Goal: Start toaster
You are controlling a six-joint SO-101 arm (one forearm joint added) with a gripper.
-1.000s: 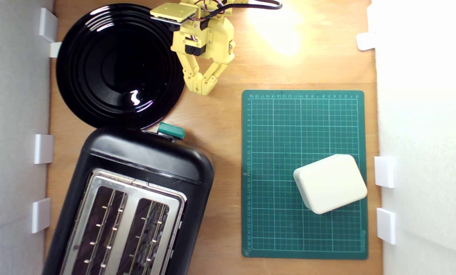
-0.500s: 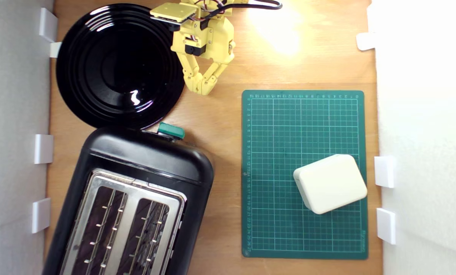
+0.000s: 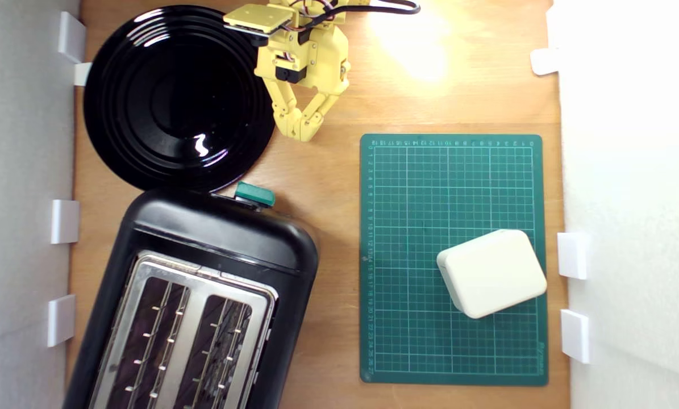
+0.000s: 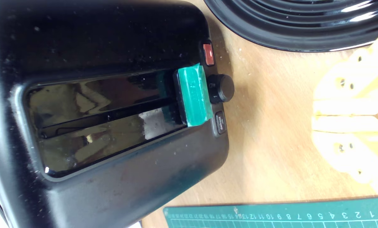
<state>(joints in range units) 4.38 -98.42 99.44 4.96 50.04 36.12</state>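
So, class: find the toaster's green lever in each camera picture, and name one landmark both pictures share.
Exterior view: the green lever juts from the toaster's end nearest the black plate.
Wrist view: the lever is mid-frame, beside a round knob.
Shared landmark: the green cutting mat.

The toaster (image 3: 203, 301) is a large glossy black two-slot body with rounded corners, lying apart from the gripper (image 3: 300, 134), its control end turned toward the closed fingertips. Its silver slot surround (image 3: 188, 332) frames two empty slots on the side far from the gripper. The teal-green lever (image 4: 193, 96) sits at the end of its track nearest the gripper, beside a round black knob (image 4: 222, 88), a red button (image 4: 208, 54) and a small dark button (image 4: 220, 122).
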